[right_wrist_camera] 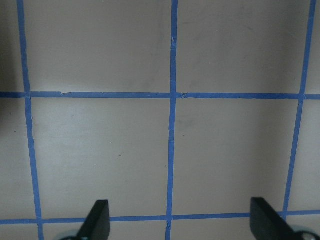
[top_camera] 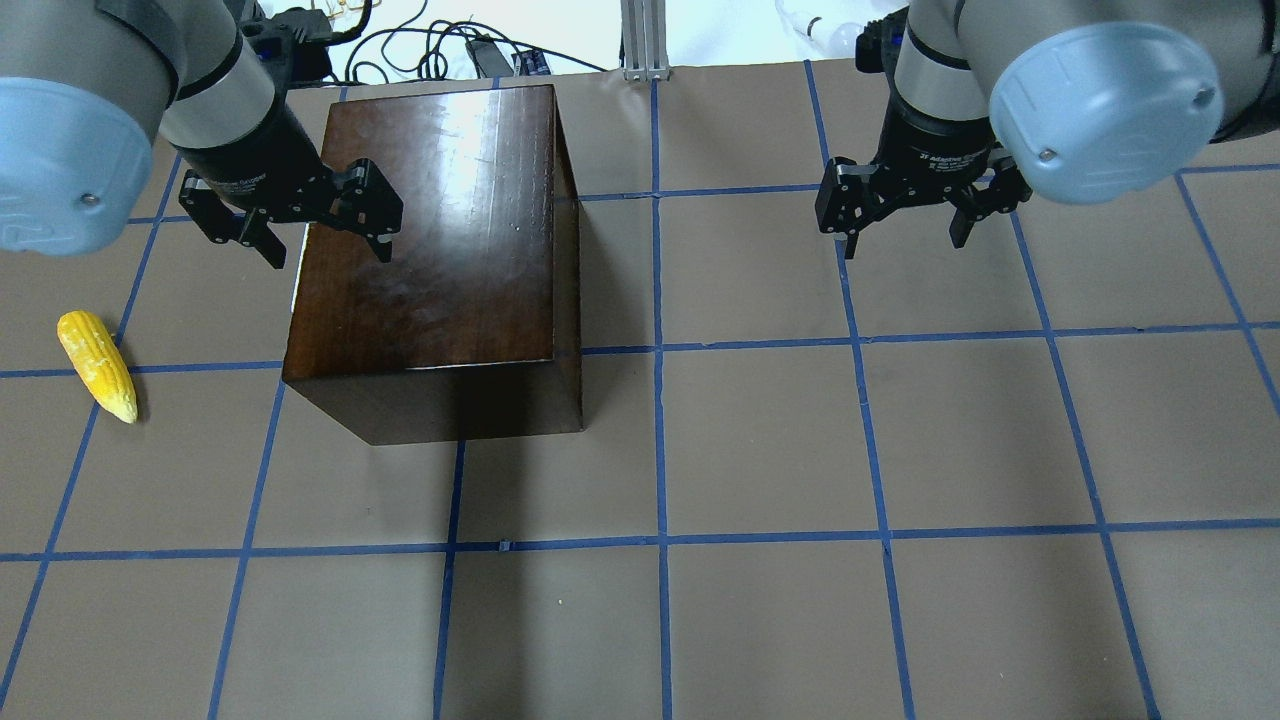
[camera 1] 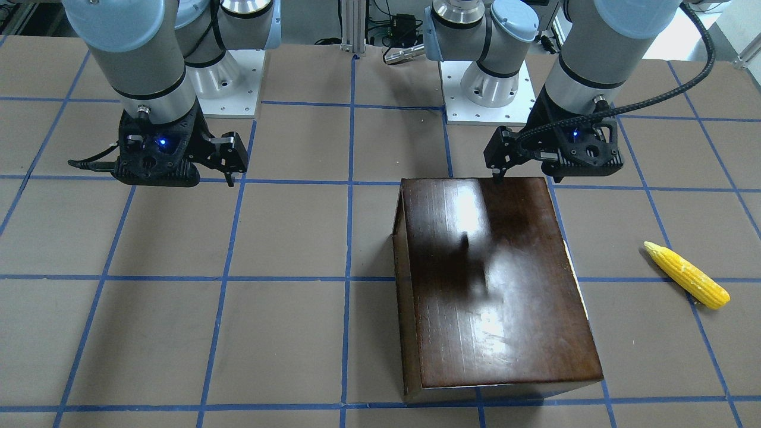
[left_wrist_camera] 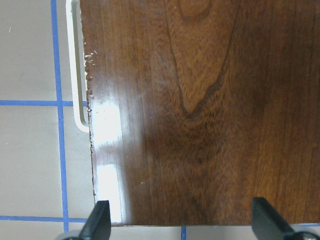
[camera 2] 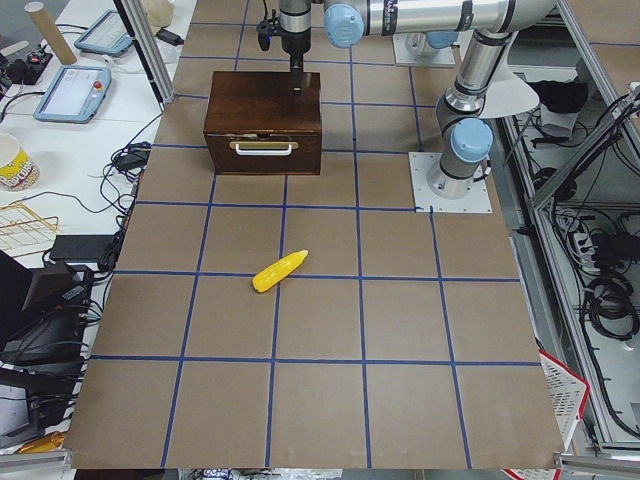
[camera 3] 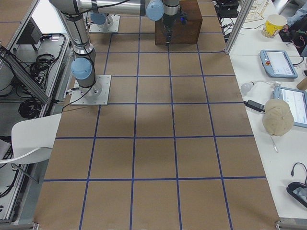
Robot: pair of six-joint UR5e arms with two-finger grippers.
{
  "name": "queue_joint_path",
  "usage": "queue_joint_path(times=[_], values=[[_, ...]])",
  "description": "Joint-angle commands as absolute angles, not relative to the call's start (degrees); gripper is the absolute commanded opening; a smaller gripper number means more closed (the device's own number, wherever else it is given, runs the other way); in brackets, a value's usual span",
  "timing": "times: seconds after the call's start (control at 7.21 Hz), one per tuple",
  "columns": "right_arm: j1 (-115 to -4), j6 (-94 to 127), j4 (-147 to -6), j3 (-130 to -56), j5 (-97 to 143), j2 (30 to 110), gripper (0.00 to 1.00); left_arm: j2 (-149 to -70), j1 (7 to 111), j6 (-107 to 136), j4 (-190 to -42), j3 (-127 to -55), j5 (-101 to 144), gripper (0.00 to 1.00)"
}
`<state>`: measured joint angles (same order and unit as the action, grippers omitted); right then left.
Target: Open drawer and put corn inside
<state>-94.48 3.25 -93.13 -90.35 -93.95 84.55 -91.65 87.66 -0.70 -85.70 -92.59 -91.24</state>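
Note:
The glossy dark-brown box (top_camera: pixel 440 250) stands on the table, left of centre in the overhead view. Its drawer (camera 2: pixel 262 150) is shut; the front panel with a white handle (left_wrist_camera: pixel 75 65) faces the table's left end. The yellow corn (top_camera: pixel 97 365) lies flat on the table to the left of the box, but to its right in the front-facing view (camera 1: pixel 686 274). My left gripper (top_camera: pixel 328 250) is open and empty above the box top, near its handle-side edge (left_wrist_camera: pixel 182 222). My right gripper (top_camera: pixel 903 240) is open and empty above bare table, far from both (right_wrist_camera: pixel 180 222).
The table (top_camera: pixel 760 450) is covered in brown paper with a blue tape grid. Both arm bases (camera 1: pixel 487 89) stand at the robot's edge. Cables and a metal post (top_camera: pixel 645 40) sit beyond the far edge, behind the box.

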Motion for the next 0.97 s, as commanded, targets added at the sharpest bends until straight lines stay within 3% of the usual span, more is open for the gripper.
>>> queue_joint_path(times=[0.0,0.83], values=[[-94.5,3.3,-93.2,-90.4,-94.0,84.6,1.00,-91.8,87.6,-0.7,-85.6,-92.7,-91.2,1.00],[-94.5,3.3,-93.2,-90.4,-94.0,84.6,1.00,-91.5,87.4,0.1,-85.3,-92.8,-91.1,1.00]])
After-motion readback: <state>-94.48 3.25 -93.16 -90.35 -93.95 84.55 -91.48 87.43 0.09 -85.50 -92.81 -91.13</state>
